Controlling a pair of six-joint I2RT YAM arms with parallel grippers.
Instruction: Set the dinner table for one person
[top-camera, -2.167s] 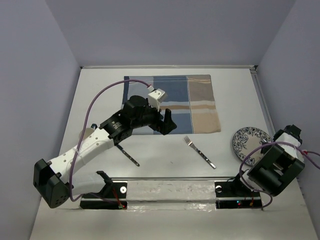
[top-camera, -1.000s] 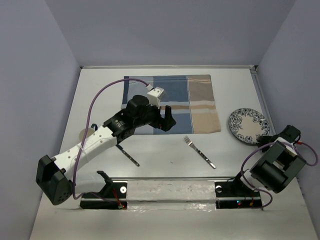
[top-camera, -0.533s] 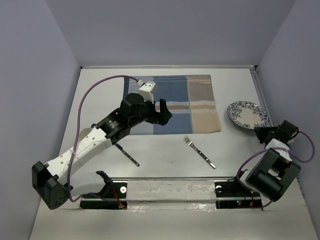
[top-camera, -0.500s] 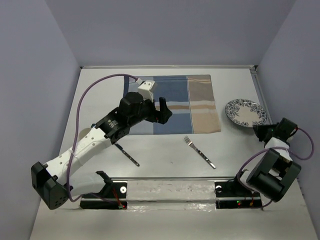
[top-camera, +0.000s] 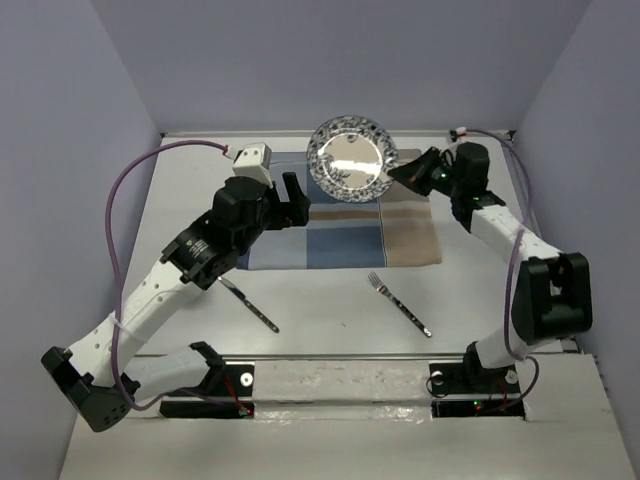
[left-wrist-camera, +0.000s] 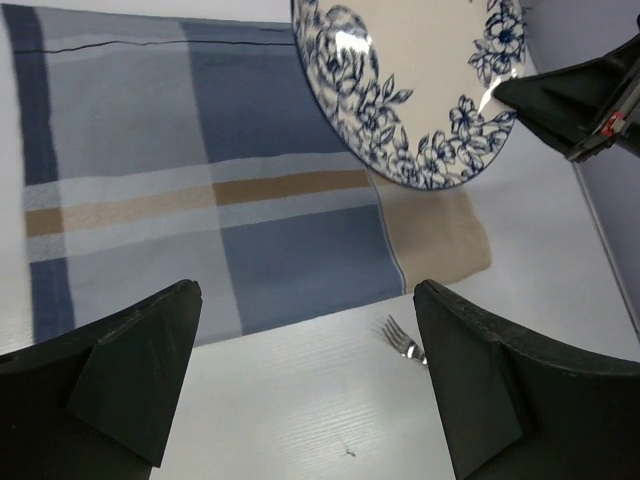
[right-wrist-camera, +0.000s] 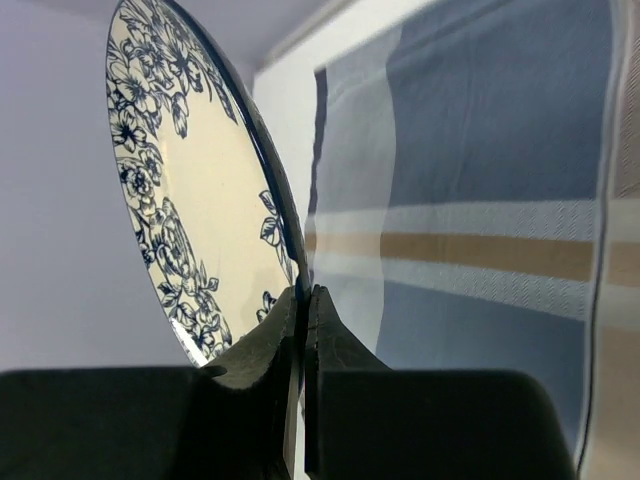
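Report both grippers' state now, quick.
Left gripper: open, holding nothing.
Right gripper: shut on the rim of the plate.

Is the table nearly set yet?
Partly. The mat lies spread out. The right gripper holds the plate by its rim, tilted, above the mat. Left: set it down, then place the fork and knife, which lie on bare table.

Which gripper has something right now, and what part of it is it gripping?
The right gripper pinches the floral plate by its rim, holding it tilted in the air. The left gripper is open and holds nothing.
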